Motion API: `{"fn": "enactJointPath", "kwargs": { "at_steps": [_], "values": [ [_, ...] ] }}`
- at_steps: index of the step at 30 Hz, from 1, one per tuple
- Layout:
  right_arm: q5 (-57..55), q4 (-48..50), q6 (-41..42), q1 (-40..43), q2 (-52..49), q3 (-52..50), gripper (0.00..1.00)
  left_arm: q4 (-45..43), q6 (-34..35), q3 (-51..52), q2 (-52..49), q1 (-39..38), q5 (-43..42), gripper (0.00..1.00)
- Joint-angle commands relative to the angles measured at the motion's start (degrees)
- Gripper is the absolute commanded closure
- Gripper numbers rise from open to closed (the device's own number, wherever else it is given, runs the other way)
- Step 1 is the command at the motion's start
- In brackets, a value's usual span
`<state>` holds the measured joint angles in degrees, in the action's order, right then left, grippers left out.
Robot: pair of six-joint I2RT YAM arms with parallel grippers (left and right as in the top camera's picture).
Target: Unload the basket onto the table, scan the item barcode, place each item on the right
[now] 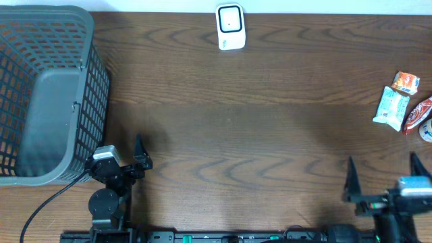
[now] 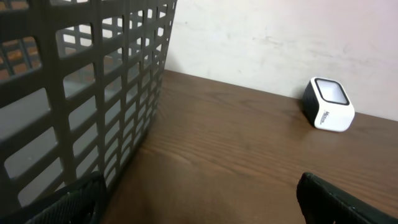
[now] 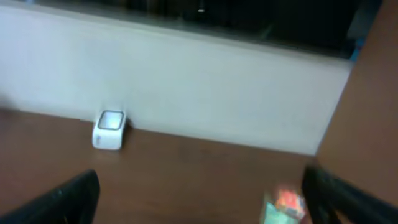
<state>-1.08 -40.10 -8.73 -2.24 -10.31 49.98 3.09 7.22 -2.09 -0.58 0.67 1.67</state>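
At the table's [image 1: 236, 135] far left corner: grey basket [image 1: 47, 94], its side just beside the left gripper [image 1: 111, 156], blocking that side. Scanner [image 1: 230, 27] at far edge, centre. Items at right edge, clustered: green packet [image 1: 391, 108], orange packet [image 1: 406, 82], red packet [image 1: 420, 112], the red one cut off by the frame. Right gripper [image 1: 383, 174] at near edge, well apart from them. Both grippers: fingers spread wide, holding nothing. Right wrist view blurred; no barcode legible anywhere. Open wood runs from both arms to the scanner.
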Motion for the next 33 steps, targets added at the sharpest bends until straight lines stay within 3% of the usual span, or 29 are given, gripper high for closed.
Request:
{"fn": "enactJointPath", "kwargs": {
  "at_steps": [1, 8, 12, 23, 27, 33],
  "values": [
    [4.2, 11.4, -0.5, 2.1, 3.9, -12.8, 0.01, 0.9, -0.7, 1.9, 0.3, -0.1, 0.3, 0.02],
    [12.6, 38.3, -0.5, 4.7, 4.8, -34.2, 0.01, 0.9, -0.7, 1.9, 0.3, -0.1, 0.3, 0.02],
    [12.6, 44.1, 0.4, 5.3, 6.6, -41.0, 0.01, 0.9, -0.7, 1.9, 0.3, -0.1, 0.3, 0.02],
    [11.5, 45.5, 2.5, 6.7, 10.0, -49.7, 0.01, 0.9, -0.7, 1.9, 0.3, -0.1, 0.3, 0.02],
    [6.9, 40.0, 7.5, 6.7, 10.0, -49.7, 0.01, 0.9, -0.7, 1.9, 0.3, -0.1, 0.3, 0.02],
    [6.3, 36.1, 7.4, 6.7, 10.0, -49.7, 0.01, 0.9, -0.7, 1.9, 0.3, -0.1, 0.3, 0.02]
  ]
}}
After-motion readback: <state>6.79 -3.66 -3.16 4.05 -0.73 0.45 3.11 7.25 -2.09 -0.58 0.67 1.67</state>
